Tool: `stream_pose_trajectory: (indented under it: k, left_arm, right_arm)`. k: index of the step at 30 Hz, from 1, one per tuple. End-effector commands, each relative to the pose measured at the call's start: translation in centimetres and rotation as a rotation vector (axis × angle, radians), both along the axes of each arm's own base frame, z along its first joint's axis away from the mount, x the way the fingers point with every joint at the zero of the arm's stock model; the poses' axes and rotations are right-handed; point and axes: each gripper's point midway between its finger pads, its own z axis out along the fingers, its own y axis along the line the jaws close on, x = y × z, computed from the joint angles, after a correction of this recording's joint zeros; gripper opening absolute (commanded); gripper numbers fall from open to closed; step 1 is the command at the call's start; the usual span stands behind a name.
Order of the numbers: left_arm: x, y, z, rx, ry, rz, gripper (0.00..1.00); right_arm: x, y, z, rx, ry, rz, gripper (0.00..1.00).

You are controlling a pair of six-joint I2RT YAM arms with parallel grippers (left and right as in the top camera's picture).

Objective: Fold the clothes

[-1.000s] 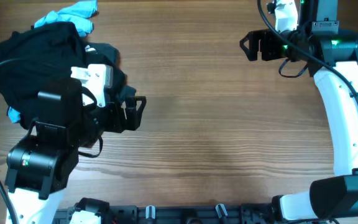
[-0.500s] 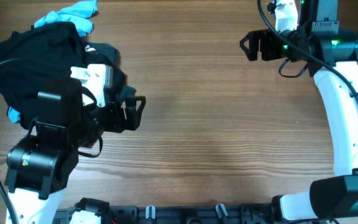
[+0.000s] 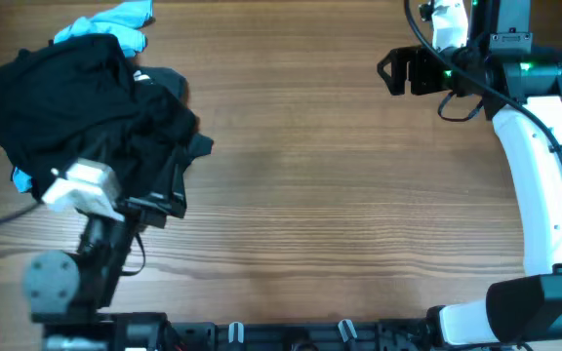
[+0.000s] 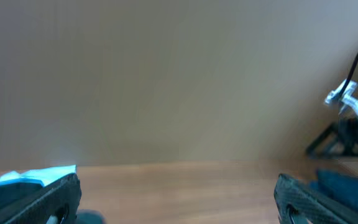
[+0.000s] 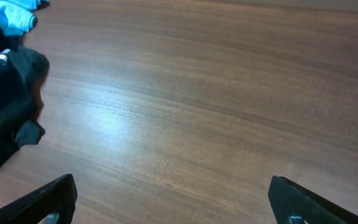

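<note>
Folding had not yet begun: the clothes (image 3: 66, 97) lay heaped at the far left of the table (image 3: 340, 195), the left gripper (image 4: 176, 199) at the heap's edge and the right gripper (image 3: 386, 73) well apart both gaped empty, so the next move probably called for drawing one garment onto bare wood

A wooden table (image 3: 340, 195) stands before a plain beige wall (image 4: 166, 74).
</note>
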Motion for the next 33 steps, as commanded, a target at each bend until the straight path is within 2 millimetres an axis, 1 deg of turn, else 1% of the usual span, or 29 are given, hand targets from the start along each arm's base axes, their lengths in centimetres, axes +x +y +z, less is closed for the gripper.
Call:
stream_pose_trajectory:
  k: [1,2,5,10,16,17,21,23,33]
  left_arm:
    - [-0.7,-0.1,-4.8,0.026,-0.026,-0.024,1.00]
    - [-1.2,-0.2,-6.9,0.029,-0.060,-0.039,1.00]
    - [-1.3,-0.2,-8.9,0.031,-0.075,-0.038,1.00]
    - [-1.2,0.5,-11.6,0.026,-0.074,0.005,1.00]
    - [-0.7,1.0,-14.6,0.027,-0.029,0.035,1.00]
    - [-0.6,1.2,-15.2,0.025,-0.003,0.043,1.00]
    - [-0.4,1.5,-16.9,0.022,0.065,0.059,1.00]
    - [-0.4,1.5,-18.8,0.019,0.145,0.063,1.00]
    - [-0.4,1.6,-18.6,0.016,0.139,0.065,1.00]
  right_arm:
    - [-0.1,-0.2,0.6,-0.018,-0.025,0.008,1.00]
    - [-0.1,-0.2,0.6,-0.018,-0.025,0.008,1.00]
    - [-0.1,-0.2,0.6,-0.018,-0.025,0.008,1.00]
    - [-0.1,-0.2,0.6,-0.018,-0.025,0.008,1.00]
    - [-0.1,-0.2,0.6,-0.018,-0.025,0.008,1.00]
    - [-0.1,-0.2,0.6,-0.018,-0.025,0.008,1.00]
    - [-0.1,-0.2,0.6,-0.018,-0.025,0.008,1.00]
    - [-0.1,-0.2,0.6,-0.017,-0.025,0.008,1.00]
    - [-0.1,-0.2,0.6,-0.018,-0.025,0.008,1.00]
